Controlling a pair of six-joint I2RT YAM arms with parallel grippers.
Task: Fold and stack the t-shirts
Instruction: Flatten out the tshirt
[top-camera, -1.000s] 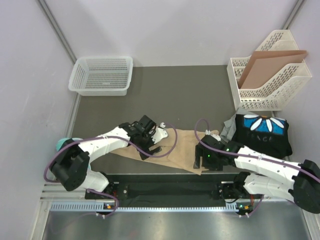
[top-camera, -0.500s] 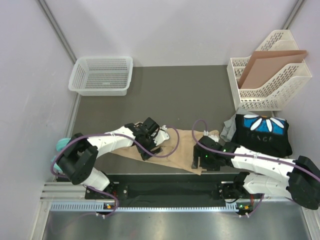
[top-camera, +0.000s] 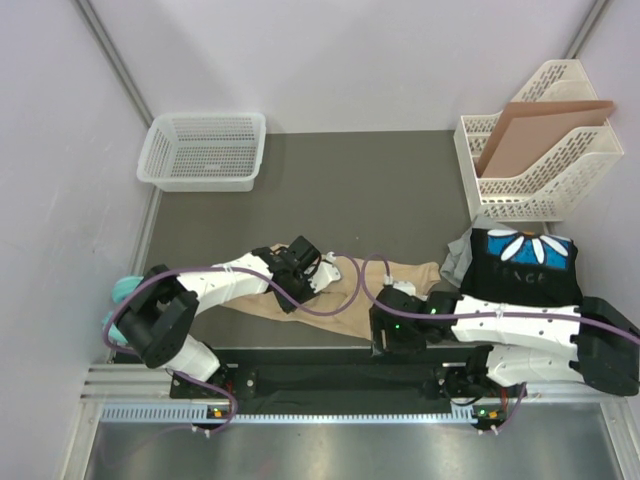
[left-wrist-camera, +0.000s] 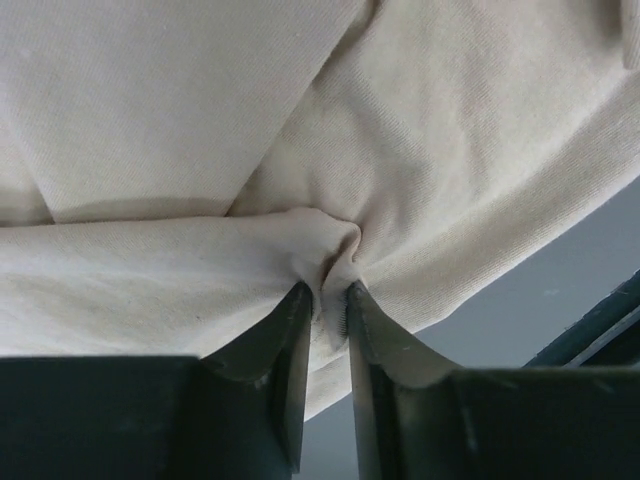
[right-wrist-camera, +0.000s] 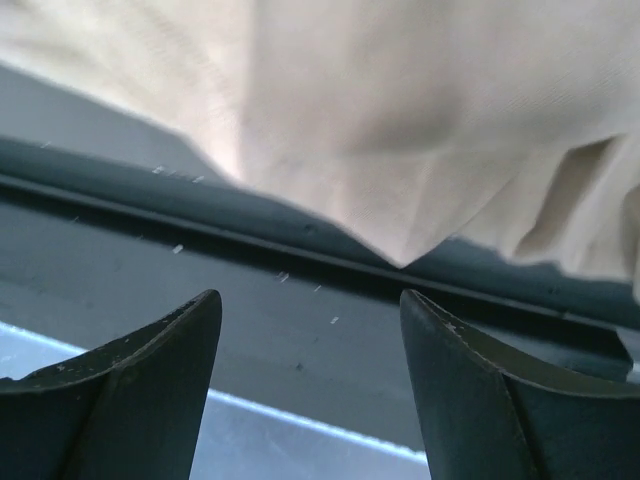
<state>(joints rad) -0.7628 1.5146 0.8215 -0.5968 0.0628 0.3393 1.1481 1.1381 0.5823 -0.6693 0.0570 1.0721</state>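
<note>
A tan t-shirt (top-camera: 330, 328) lies flat on the dark mat near the front edge, between my two arms. My left gripper (top-camera: 289, 299) sits on its left part. In the left wrist view the fingers (left-wrist-camera: 290, 330) pinch a small raised fold of the tan cloth (left-wrist-camera: 200, 130), so the left gripper (left-wrist-camera: 330, 293) is shut on it. My right gripper (top-camera: 384, 336) is at the shirt's near right edge; in the right wrist view it (right-wrist-camera: 310, 300) stands open and empty, with a pointed corner of the tan t-shirt (right-wrist-camera: 400, 120) just beyond the fingertips. A black daisy-print t-shirt (top-camera: 525, 265) lies at the right on grey cloth (top-camera: 455, 258).
A white mesh basket (top-camera: 205, 118) stands at the back left. A white file rack (top-camera: 540, 195) holding a brown cardboard sheet (top-camera: 540, 125) stands at the back right. A teal cloth item (top-camera: 124, 288) pokes out at the left edge. The metal table rail (top-camera: 330, 380) runs along the front.
My left gripper has come down and closed on a fold of the tan t-shirt. The right gripper has moved left along the shirt's near edge and stays open.
</note>
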